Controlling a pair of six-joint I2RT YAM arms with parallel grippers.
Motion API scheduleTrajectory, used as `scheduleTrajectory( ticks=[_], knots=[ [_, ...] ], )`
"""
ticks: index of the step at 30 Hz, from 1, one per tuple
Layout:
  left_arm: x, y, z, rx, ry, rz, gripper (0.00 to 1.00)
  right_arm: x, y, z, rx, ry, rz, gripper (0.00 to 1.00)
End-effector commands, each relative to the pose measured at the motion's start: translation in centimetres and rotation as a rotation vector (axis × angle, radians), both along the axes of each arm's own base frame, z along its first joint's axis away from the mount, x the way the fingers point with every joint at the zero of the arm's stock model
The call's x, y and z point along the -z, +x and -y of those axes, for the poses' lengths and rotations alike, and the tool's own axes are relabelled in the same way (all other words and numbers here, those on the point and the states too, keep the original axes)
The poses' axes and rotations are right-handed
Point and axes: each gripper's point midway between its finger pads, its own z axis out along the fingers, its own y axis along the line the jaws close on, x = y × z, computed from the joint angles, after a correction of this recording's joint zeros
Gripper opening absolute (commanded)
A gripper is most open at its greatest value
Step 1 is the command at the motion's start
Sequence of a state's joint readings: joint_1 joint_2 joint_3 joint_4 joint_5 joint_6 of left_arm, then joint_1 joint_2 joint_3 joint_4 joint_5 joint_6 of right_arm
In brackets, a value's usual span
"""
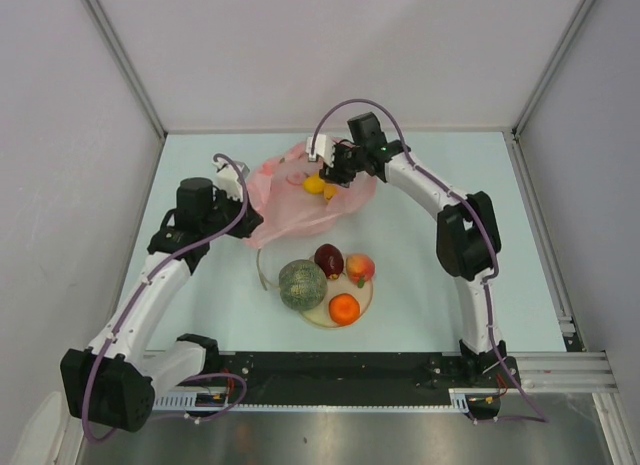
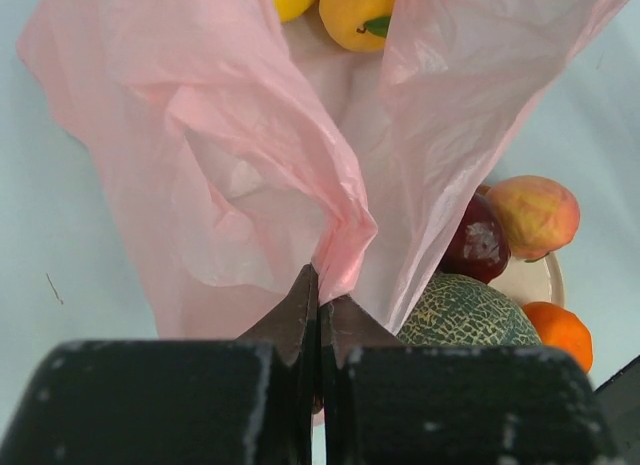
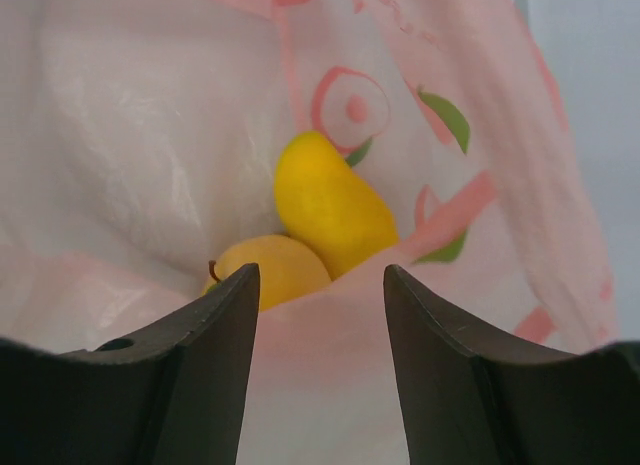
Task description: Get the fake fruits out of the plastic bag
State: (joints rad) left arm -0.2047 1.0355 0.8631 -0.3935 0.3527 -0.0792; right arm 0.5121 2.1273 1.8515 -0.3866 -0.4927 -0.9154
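The pink plastic bag [image 1: 290, 200] lies at the middle back of the table, its mouth open towards my right gripper [image 1: 335, 175]. That gripper [image 3: 320, 270] is open at the mouth, its fingertips just short of a yellow oblong fruit [image 3: 330, 205] and a yellow-orange round one [image 3: 270, 270] inside; a fold of bag lies between the jaws. My left gripper [image 2: 322, 285] is shut on a bunched fold of the bag [image 2: 250, 165]. A netted melon [image 1: 302, 284], dark red apple [image 1: 328, 259], peach [image 1: 360, 268] and orange [image 1: 344, 308] sit on the cream plate [image 1: 318, 318].
The plate [image 2: 530, 282] with its fruits stands just in front of the bag, between the two arms. Grey walls enclose the table on the left, back and right. A black rail [image 1: 330, 380] runs along the near edge.
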Motion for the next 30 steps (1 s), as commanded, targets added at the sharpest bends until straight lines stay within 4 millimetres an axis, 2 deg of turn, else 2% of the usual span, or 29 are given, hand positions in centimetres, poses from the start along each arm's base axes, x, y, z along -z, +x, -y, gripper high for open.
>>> scheduleTrajectory(
  ticks=[1,2,3,6,7,9,11,12,13,18,19,21,23,26,29,30],
  knots=[
    [-3.2,1.5,0.5,0.012,-0.035,0.071,0.00,0.9,-1.1,-2.1,-0.157,-0.077,0.019,0.56],
    [-3.2,1.6,0.5,0.008,-0.035,0.072,0.00,0.6,-0.7,-2.4,-0.161,-0.078,0.026,0.55],
    [-3.1,1.6,0.5,0.006,-0.035,0.070,0.00,1.5,-0.6,-2.9,-0.174,-0.088,0.020,0.55],
    [-2.8,1.5,0.5,0.006,-0.035,0.063,0.01,1.9,0.1,-3.8,-0.188,-0.093,0.050,0.57],
    [-2.7,1.5,0.5,0.005,-0.036,0.061,0.00,3.1,0.3,-3.9,-0.203,-0.115,0.057,0.59],
    [-2.8,1.6,0.4,0.002,-0.035,0.061,0.00,3.5,0.5,-4.3,-0.217,-0.133,0.068,0.65],
    [-3.0,1.7,0.5,0.003,-0.034,0.065,0.00,5.6,0.6,-4.0,-0.227,-0.180,0.041,0.68],
    [-3.2,1.9,0.5,0.002,-0.033,0.072,0.00,5.3,1.0,-4.3,-0.225,-0.182,0.053,0.72],
    [-3.3,2.0,0.4,0.002,-0.032,0.074,0.00,6.6,1.4,-4.1,-0.208,-0.205,0.042,0.75],
    [-3.4,2.3,0.5,0.001,-0.034,0.076,0.00,8.3,3.6,-3.7,-0.175,-0.243,0.108,0.83],
    [-3.3,2.3,0.4,-0.003,-0.033,0.072,0.00,8.1,4.2,-3.8,-0.171,-0.242,0.132,0.84],
    [-3.1,2.4,0.3,-0.007,-0.033,0.067,0.00,9.2,4.8,-3.4,-0.167,-0.265,0.140,0.84],
    [-3.0,2.4,0.1,-0.012,-0.032,0.065,0.01,9.5,5.3,-3.5,-0.168,-0.272,0.159,0.83],
    [-2.7,2.4,0.0,-0.017,-0.035,0.057,0.00,8.8,6.8,-3.4,-0.134,-0.248,0.223,0.73],
    [-2.4,2.4,-0.1,-0.019,-0.035,0.051,0.00,6.5,8.0,-4.0,-0.093,-0.171,0.273,0.58],
    [-2.4,2.4,-0.2,-0.024,-0.037,0.049,0.01,4.8,8.4,-4.2,-0.061,-0.113,0.269,0.55]
  ],
)
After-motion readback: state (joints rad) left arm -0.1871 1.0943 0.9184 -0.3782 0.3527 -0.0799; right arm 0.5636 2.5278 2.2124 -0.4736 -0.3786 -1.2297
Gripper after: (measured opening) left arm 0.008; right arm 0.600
